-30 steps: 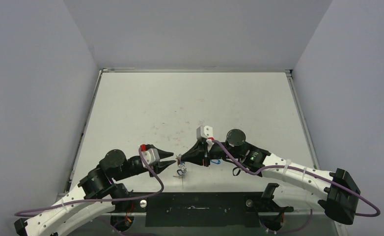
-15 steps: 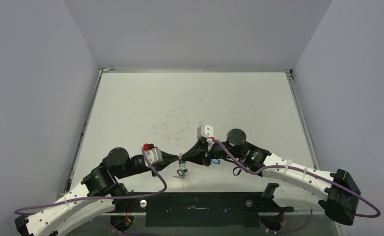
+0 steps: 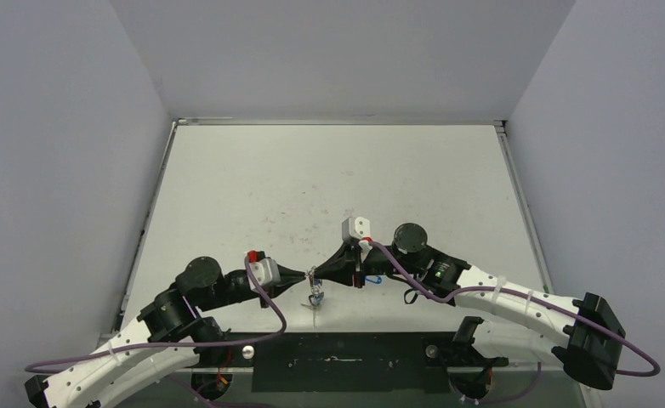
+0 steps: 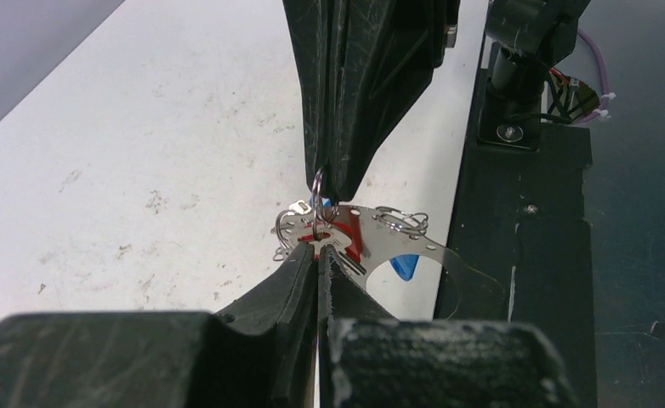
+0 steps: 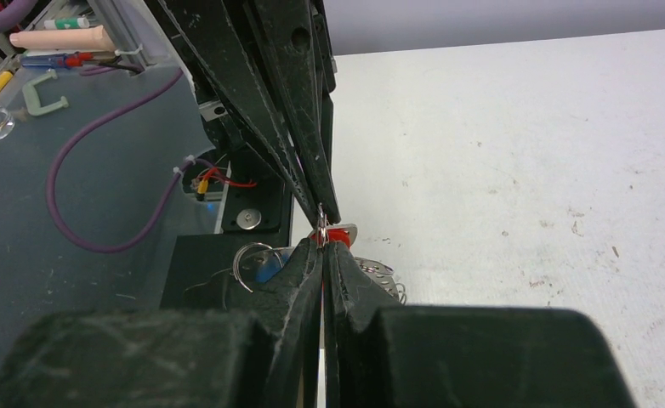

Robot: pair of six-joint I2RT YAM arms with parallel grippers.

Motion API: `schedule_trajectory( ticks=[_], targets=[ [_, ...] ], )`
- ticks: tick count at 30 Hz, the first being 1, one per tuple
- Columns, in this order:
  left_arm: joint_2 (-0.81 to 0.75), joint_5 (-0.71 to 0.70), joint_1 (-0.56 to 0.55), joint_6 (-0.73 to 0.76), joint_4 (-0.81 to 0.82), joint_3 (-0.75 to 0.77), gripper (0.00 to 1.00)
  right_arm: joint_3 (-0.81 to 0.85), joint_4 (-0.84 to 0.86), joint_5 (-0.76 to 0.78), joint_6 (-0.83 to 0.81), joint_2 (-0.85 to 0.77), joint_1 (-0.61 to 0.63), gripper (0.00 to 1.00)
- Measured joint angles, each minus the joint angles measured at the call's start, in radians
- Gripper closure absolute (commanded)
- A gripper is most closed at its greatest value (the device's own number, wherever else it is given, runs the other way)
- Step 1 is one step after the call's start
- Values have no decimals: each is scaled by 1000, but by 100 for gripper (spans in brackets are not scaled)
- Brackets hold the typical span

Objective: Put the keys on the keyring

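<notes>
The fingers (image 4: 291, 285) of my left gripper (image 4: 317, 252) are matt black plastic, rough and scratched. The keys (image 4: 333, 234) are shiny silver metal, one tag (image 4: 352, 245) glossy red plastic. The counter (image 4: 142, 127) is matt white, scuffed.

Lab: white table (image 3: 329, 170), grey partition walls (image 3: 57, 170)

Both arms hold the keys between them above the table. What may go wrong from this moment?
The left gripper and the right gripper are both shut, tip to tip, on one key cluster. If they pull apart, a thin ring may bend or slip out of one grip.
Only the very fingertips hold, so the red-tagged key may drop onto the table.
The blue-tagged key hangs loose and may tangle.
</notes>
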Motion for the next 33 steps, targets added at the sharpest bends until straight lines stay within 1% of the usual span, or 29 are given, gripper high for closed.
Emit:
schedule_trajectory(
  ticks=[6,10,13,15,17,22,26,33],
  targets=[
    [10,-13,0,8,-31,-4,100,0,13,0,8,-4,0,100],
    [45,-12,0,12,-32,-4,100,0,15,0,10,-5,0,100],
    [56,-18,0,17,-33,-4,83,0,14,0,10,-5,0,100],
    [51,-23,0,20,-35,-4,77,0,14,0,10,-5,0,100],
    [35,-26,0,17,-35,-4,72,0,14,0,10,-5,0,100],
    [-15,-27,0,1,-14,-4,72,0,14,0,10,-5,0,100],
    [-26,-26,0,-10,11,-4,80,0,14,0,10,-5,0,100],
    [0,-10,0,-19,51,-4,80,0,14,0,10,-5,0,100]
  ],
)
